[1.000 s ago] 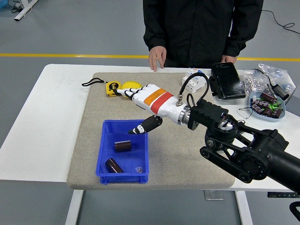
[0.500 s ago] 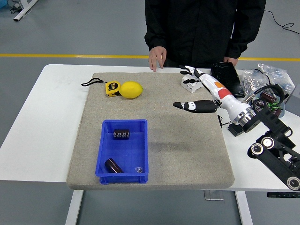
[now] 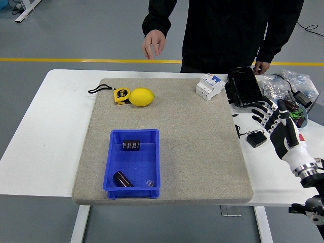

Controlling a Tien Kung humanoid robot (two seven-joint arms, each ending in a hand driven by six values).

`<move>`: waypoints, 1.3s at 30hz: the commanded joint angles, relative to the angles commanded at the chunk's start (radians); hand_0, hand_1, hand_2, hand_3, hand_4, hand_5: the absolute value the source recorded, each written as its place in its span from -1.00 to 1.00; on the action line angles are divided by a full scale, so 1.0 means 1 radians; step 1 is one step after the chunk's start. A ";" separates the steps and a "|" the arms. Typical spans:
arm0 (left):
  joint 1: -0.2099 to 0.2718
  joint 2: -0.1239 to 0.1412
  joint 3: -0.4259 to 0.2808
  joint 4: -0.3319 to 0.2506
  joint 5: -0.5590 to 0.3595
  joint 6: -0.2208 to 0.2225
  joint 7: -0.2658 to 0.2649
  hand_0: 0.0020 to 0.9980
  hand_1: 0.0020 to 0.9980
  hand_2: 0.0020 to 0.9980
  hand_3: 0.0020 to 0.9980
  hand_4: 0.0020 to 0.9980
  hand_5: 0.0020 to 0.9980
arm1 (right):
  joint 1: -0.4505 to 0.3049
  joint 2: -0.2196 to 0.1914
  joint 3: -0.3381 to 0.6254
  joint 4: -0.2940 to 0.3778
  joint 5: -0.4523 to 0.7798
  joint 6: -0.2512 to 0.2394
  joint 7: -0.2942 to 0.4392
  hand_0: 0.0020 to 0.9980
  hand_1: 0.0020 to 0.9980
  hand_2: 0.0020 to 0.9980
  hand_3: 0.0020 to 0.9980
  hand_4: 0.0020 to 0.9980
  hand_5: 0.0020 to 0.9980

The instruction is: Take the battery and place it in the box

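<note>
Two dark cylindrical batteries, one [image 3: 131, 145] banded and one [image 3: 122, 178] plain, are seen lying inside the blue box [image 3: 115, 167]. The right hand [image 3: 276, 119] is held over the table's right edge, fingers spread and empty.

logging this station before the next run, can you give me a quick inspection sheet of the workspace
surface: white table with a grey mat.
job's things: blue box holds two dark batteries, one at the back, one at the front.
clutter: lemon, tape measure, white breaker, black case, bowl of parts.
hands: right hand open, empty, near the bowl; left not in view.
cables: black lead and adapter.
surroundings: a person at the far side, hands off the table.
</note>
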 joint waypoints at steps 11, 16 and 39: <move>0.006 0.000 -0.011 0.000 0.034 -0.007 0.008 0.45 0.37 0.36 0.17 0.26 0.10 | -0.029 0.005 0.033 -0.007 0.009 -0.002 -0.008 0.80 0.73 0.75 0.88 1.00 1.00; 0.004 0.001 -0.010 0.000 0.037 -0.008 0.008 0.45 0.38 0.36 0.17 0.26 0.10 | -0.032 0.008 0.028 -0.008 0.004 -0.005 -0.014 0.80 0.73 0.75 0.87 1.00 1.00; -0.003 0.005 -0.040 0.000 0.081 -0.040 -0.003 0.45 0.37 0.37 0.18 0.24 0.09 | -0.044 0.029 0.062 -0.005 -0.001 -0.023 -0.019 0.81 0.73 0.75 0.84 1.00 1.00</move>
